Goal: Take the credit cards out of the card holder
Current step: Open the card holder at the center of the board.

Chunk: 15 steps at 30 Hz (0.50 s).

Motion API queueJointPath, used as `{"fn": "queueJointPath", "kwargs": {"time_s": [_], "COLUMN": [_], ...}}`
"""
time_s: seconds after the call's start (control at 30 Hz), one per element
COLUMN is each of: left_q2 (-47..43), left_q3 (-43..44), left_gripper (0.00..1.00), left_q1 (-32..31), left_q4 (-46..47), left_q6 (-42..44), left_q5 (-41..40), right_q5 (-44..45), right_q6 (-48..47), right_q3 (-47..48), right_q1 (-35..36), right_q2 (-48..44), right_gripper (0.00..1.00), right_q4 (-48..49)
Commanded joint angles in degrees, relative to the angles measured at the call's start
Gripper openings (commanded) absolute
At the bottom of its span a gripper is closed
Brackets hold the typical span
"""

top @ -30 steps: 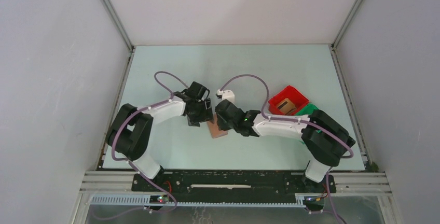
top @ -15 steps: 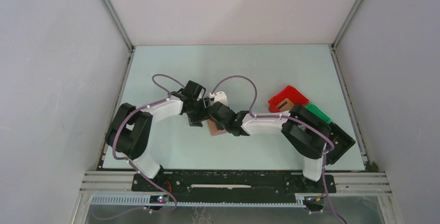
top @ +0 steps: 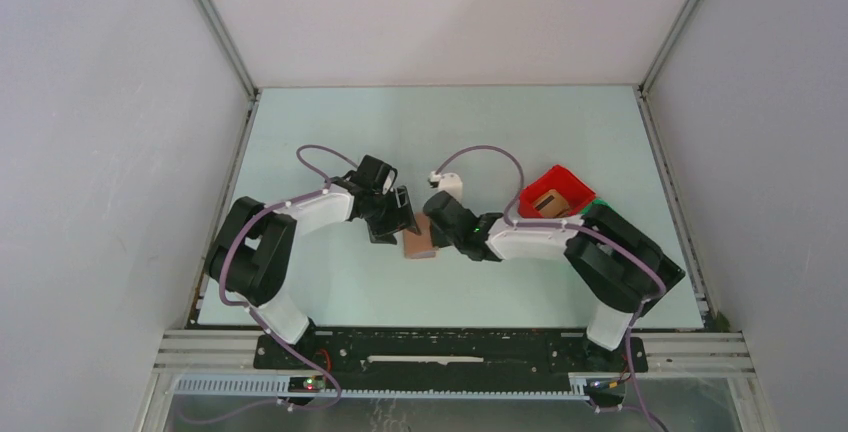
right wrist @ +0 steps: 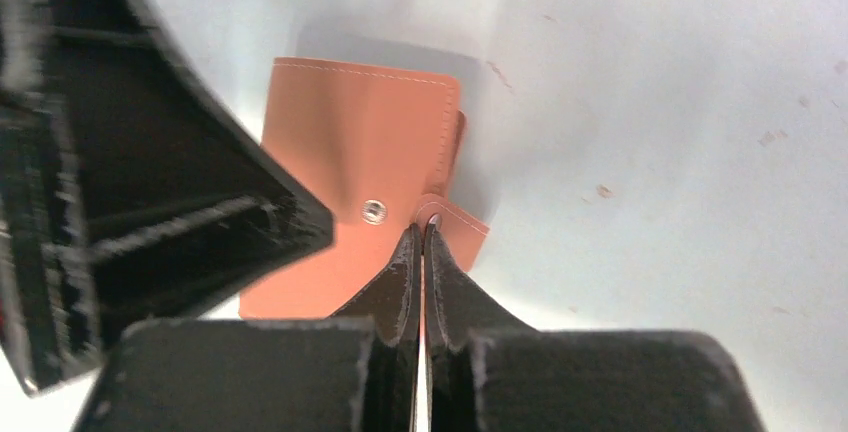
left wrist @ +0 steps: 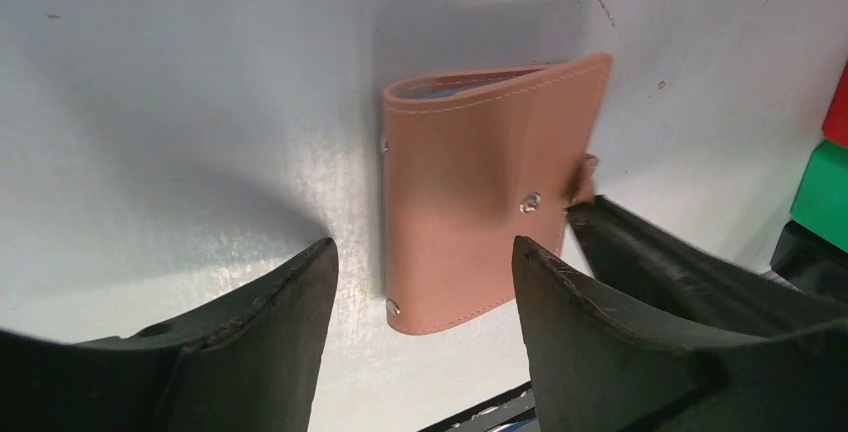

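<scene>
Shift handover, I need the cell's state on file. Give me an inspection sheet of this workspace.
Surface: pale green table, a few small specks.
Job's things: card holder closed, lying flat; its side tab stands off the snap; no cards seen out.
Clutter: red bin with a brown item inside; green bin beside it.
Grippers: left gripper open above the holder; right gripper shut, tips at the tab, pinch unconfirmed.
Cables: purple cables loop above both arms, off the holder.
Surroundings: white enclosure walls, metal frame.

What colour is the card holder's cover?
The card holder is tan-brown with pale stitching; the left wrist view shows it best.
</scene>
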Motion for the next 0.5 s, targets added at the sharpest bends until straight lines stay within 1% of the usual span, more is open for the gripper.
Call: {"fn": "queueJointPath", "kwargs": {"time_s": [0.0,0.07,0.23,0.3,0.37,0.47], "left_q2": [2.85,2.6,0.95,-0.97,-3.82,-5.95], "left_q3": [-1.79,-1.82,-0.56,-0.02,1.76,6.41], "left_gripper": [0.7,0.7,0.7,0.67,0.66,0.68], "left_q1": [-0.14,-0.13,-0.17,-0.49,-1.72,-5.47], "left_q4": [-4.1,-3.64,-5.12,-6.29,-8.65,-13.62], "left_q6": [2.06,1.74,2.36,3.75,5.19,7.0], "left_q5": [-2.66,-2.22,-3.36,-4.88,-8.36,-16.06], "right_q5": [-8.13,-11.02,-14.37,-14.94,-14.84,-13.01], "right_q6": [7.22,9.58,13.91,15.02,15.49,17.1], "right_q3": [-7.35,-10.28,-16.61,-18.57,-20.31,-23.77], "right_q1": [-4.83,-6.79,-9.73,-10.36,-10.52,-10.0], "right_q2": [-6.79,-7.93,-11.83,-13.1,-14.01,-17.5], "right_gripper": [0.0,0.0,0.0,0.0,0.0,0.0], "right_q4": [3.71,6.35,10.4,10.64,10.49,10.84]}}
